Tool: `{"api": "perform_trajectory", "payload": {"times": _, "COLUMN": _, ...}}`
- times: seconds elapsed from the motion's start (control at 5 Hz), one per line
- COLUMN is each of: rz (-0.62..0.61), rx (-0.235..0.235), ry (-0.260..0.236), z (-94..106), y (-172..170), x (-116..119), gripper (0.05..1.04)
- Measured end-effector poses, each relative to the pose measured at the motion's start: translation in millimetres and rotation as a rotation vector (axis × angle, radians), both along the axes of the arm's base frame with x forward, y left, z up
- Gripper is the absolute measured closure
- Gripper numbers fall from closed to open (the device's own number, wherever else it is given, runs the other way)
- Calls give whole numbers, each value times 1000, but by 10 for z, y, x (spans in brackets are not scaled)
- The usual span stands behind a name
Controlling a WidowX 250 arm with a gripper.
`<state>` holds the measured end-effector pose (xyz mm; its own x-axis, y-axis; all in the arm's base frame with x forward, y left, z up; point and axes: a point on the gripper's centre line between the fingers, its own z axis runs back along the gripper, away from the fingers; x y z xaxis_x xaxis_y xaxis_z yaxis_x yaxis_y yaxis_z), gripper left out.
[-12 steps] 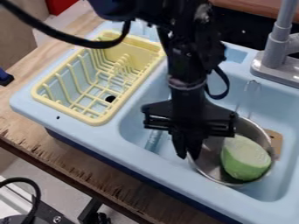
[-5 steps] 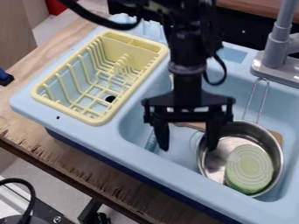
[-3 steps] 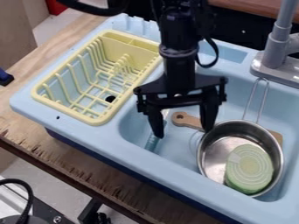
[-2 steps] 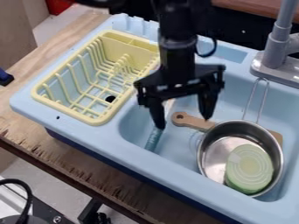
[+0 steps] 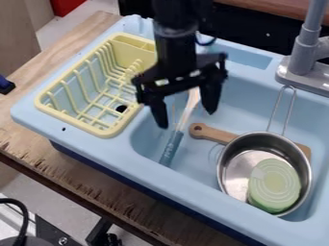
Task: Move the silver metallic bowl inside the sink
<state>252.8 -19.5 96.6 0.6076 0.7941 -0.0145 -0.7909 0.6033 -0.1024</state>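
Yellow rectangular plastic rack left of light-blue plastic sink basin. Inside basin: round silver metal bowl at right, holding rounded green toy vegetable; brown wooden board partly under bowl; long blue-handled utensil left of board. Grey cylindrical faucet far right.

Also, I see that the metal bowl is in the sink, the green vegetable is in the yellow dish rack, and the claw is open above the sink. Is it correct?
Not quite: the camera view shows the green vegetable inside the metal bowl, not in the yellow dish rack. The bowl is in the sink, and the claw is open above it.
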Motion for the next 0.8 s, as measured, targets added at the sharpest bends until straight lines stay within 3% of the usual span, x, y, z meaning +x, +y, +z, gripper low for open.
{"api": "perform_trajectory", "payload": {"times": 0.2, "rz": 61, "rx": -2, "ry": -38, "z": 46, "y": 99, "x": 56, "gripper": 84}}
{"api": "perform_trajectory", "payload": {"times": 0.4, "rz": 5, "rx": 27, "ry": -71, "z": 169, "y": 211, "x": 151, "gripper": 84}}
{"api": "perform_trajectory", "payload": {"times": 0.6, "rz": -165, "rx": 84, "ry": -78, "z": 339, "y": 352, "x": 219, "gripper": 84}}
{"api": "perform_trajectory", "payload": {"times": 0.8, "rz": -224, "rx": 91, "ry": -68, "z": 365, "y": 471, "x": 372, "gripper": 84}}
